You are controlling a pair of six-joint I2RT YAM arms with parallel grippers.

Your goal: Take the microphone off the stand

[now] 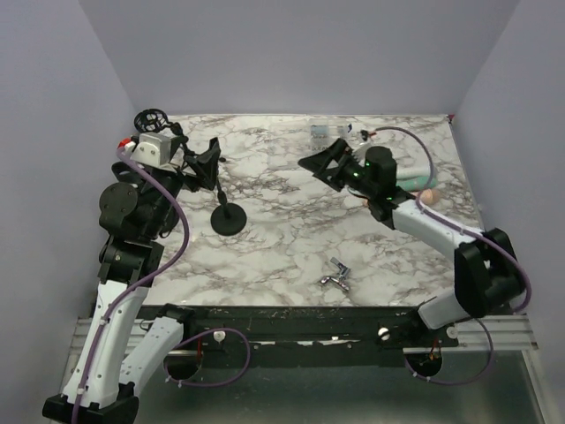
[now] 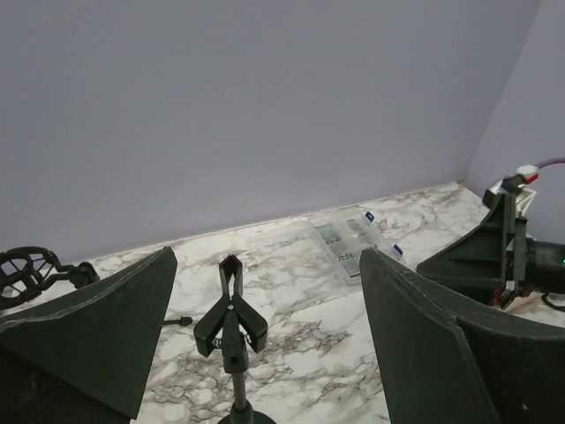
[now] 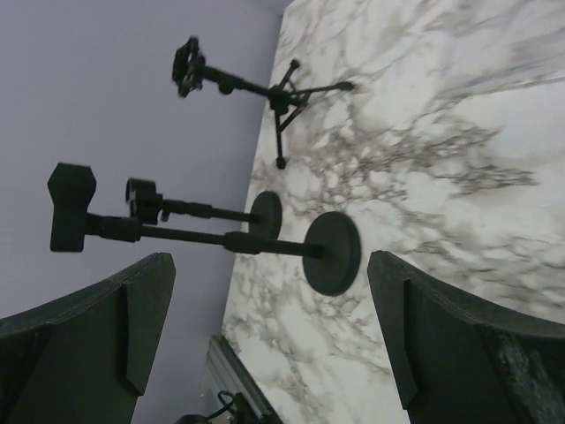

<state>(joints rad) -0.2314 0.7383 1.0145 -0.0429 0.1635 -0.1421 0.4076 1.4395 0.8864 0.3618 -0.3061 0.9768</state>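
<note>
The left gripper (image 2: 267,265) is spread wide. The stand (image 2: 232,325) rises between its fingers, just ahead and untouched, with its clip upright. The right gripper (image 3: 271,261) is likewise splayed, well apart from the stand across the white marble-patterned table (image 1: 291,243), which plain lilac walls (image 2: 265,106) enclose. A clear plastic case (image 2: 349,243) near the back wall carries blue labels too small to read. The microphone cannot be made out in any view.

The bench (image 1: 291,247) was white with grey-brown marble veining. The stand (image 1: 229,218) on the bench was black. The left end effector (image 1: 212,165) and right end effector (image 1: 320,162) were black.
</note>
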